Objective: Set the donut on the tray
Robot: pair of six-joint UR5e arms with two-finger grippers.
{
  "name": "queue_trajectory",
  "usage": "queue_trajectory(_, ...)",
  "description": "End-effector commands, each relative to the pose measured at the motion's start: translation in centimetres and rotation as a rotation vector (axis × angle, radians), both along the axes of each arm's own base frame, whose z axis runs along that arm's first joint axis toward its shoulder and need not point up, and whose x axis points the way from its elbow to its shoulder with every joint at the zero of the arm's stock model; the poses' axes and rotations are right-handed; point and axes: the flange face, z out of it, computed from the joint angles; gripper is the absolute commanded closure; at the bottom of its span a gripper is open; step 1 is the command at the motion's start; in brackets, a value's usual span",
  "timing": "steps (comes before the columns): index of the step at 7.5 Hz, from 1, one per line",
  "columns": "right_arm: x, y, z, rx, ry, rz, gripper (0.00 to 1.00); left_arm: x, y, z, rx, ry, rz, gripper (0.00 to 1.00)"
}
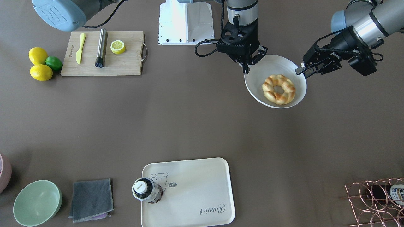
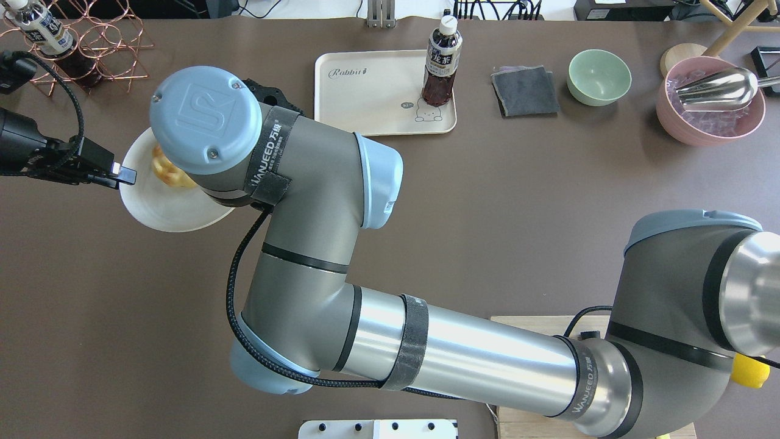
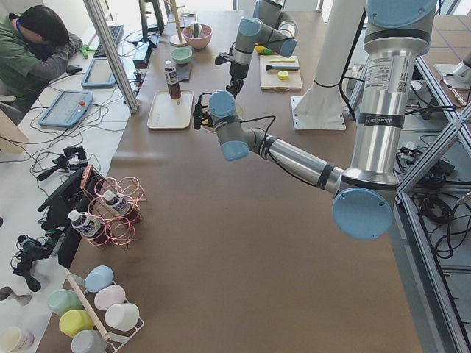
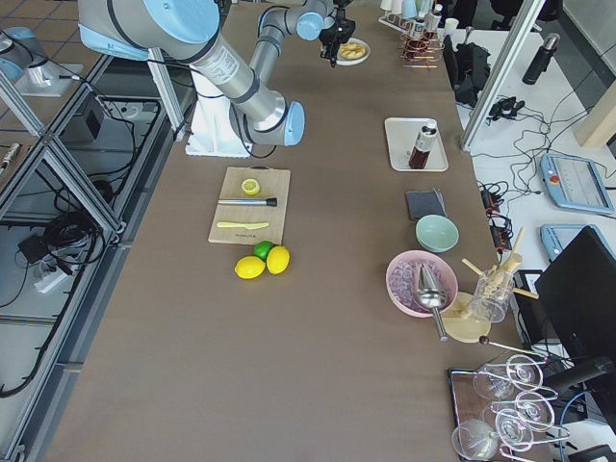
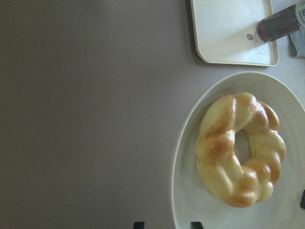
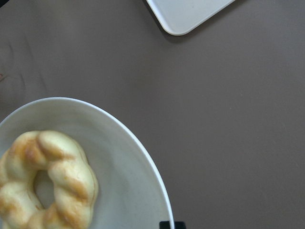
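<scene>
The golden braided donut [image 1: 279, 89] lies on a round white plate [image 1: 268, 64] at the robot's left side of the table; it also shows in the left wrist view [image 5: 240, 148] and the right wrist view [image 6: 45, 179]. My right gripper [image 1: 246, 68] reaches across and is shut on the plate's rim [image 6: 143, 157]. My left gripper [image 1: 301, 71] is at the opposite rim, its fingertips [image 5: 138, 224] apart on either side of the edge. The cream tray [image 1: 195, 192] lies at the far edge from the robot, apart from both grippers.
A dark drink bottle [image 1: 146, 189] stands on the tray's corner by the bear drawing. A grey cloth [image 1: 91, 199] and a green bowl [image 1: 37, 203] lie beside the tray. A cutting board [image 1: 126, 66] with a lemon half is near the robot's base. A copper wire rack [image 1: 378, 201] is near the plate's side.
</scene>
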Motion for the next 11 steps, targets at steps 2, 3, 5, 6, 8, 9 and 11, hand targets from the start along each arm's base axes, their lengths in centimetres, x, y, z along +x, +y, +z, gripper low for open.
queue_trajectory(2,0.0,0.1,-0.2,0.001,-0.003,-0.001,1.0,0.1,0.0,0.1,-0.008,-0.001,0.0,0.86)
queue_trajectory(3,0.0,0.1,-0.2,0.001,-0.003,-0.001,1.0,0.1,0.0,0.2,-0.008,-0.001,0.0,1.0)
queue_trajectory(5,0.5,0.1,-0.4,0.012,-0.009,-0.003,1.0,0.0,0.0,0.3,-0.011,-0.003,-0.002,1.0)
queue_trajectory(6,0.5,0.1,-0.3,0.012,-0.009,-0.004,0.56,0.0,0.0,0.5,-0.014,-0.004,-0.001,1.0)
queue_trajectory(8,1.6,-0.4,-0.3,0.019,-0.019,-0.001,0.0,0.4,-0.6,0.9,-0.035,-0.015,-0.001,1.0)
queue_trajectory(9,2.4,-0.4,-0.7,0.025,-0.032,0.002,0.0,0.9,-1.6,0.9,-0.044,-0.021,-0.004,1.0)
queue_trajectory(11,4.9,-0.9,0.0,0.033,-0.046,-0.011,0.0,2.8,-5.6,-0.2,-0.092,-0.073,-0.07,1.0)
